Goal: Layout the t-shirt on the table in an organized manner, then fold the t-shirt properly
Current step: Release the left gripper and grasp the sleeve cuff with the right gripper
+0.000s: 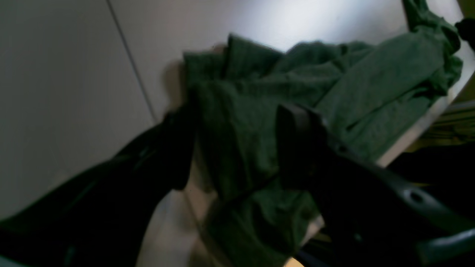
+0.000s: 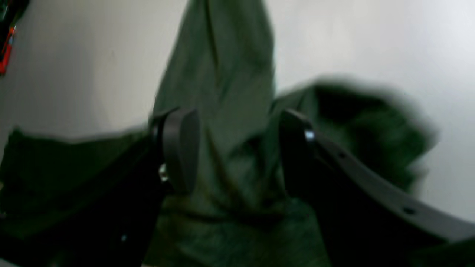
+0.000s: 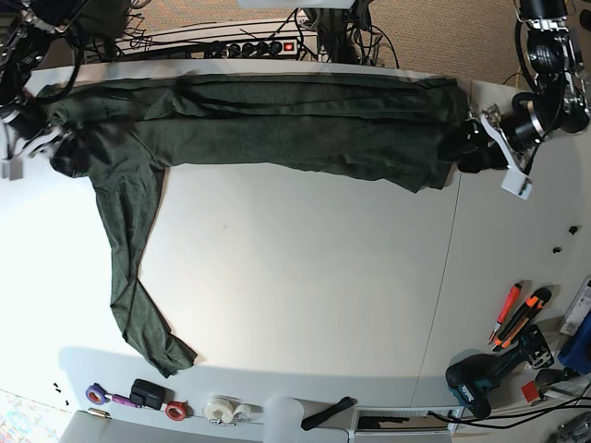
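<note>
The dark green t-shirt (image 3: 277,125) lies stretched in a long band along the far edge of the white table (image 3: 295,277). One long sleeve (image 3: 129,258) trails toward the front on the left. In the base view my left gripper (image 3: 469,146) is at the shirt's right end and my right gripper (image 3: 51,138) at its left end. The left wrist view shows my left gripper (image 1: 235,118) with jaws wide apart and bunched cloth (image 1: 241,141) lying loose between them. My right gripper (image 2: 235,118) is open in the same way, straddling a ridge of cloth (image 2: 222,92).
A thin seam (image 3: 443,277) splits the table at the right. Orange-handled cutters (image 3: 517,314) and a drill (image 3: 480,378) lie at the front right. Tape rolls (image 3: 222,408) sit along the front edge. A power strip (image 3: 268,46) runs behind the table.
</note>
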`<state>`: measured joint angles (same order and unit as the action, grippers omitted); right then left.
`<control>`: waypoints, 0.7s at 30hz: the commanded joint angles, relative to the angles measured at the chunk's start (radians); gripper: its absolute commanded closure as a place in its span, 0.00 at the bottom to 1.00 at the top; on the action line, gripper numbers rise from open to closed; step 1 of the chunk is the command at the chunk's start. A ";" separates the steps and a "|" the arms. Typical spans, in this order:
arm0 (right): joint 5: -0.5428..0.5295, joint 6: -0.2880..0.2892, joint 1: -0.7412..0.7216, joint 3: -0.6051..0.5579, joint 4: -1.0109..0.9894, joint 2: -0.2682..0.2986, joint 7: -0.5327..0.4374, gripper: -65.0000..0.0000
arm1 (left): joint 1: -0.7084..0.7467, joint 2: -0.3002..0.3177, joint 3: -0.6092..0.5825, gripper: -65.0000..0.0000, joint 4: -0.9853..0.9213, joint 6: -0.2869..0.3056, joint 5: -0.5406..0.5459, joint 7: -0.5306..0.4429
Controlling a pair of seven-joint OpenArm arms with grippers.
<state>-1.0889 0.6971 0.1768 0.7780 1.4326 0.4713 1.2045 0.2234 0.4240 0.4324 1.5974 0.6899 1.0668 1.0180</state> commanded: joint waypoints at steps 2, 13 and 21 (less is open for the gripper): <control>-0.028 0.001 -0.035 0.010 0.016 0.085 -0.079 0.48 | -0.040 0.050 0.024 0.47 0.018 0.008 0.029 -0.058; 0.404 0.000 -0.369 -0.064 0.007 0.035 -0.478 0.48 | -0.154 0.089 0.113 0.47 0.018 -0.019 0.024 -0.061; 0.652 -0.162 -0.558 -0.446 -0.372 -0.003 -0.616 0.48 | -0.154 0.084 0.113 0.47 0.018 -0.020 -0.010 -0.062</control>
<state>-0.4179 0.5377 -0.3508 0.3237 1.0351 0.4446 0.6231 0.0826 0.4877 0.5381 1.6016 0.6666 1.0355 0.9791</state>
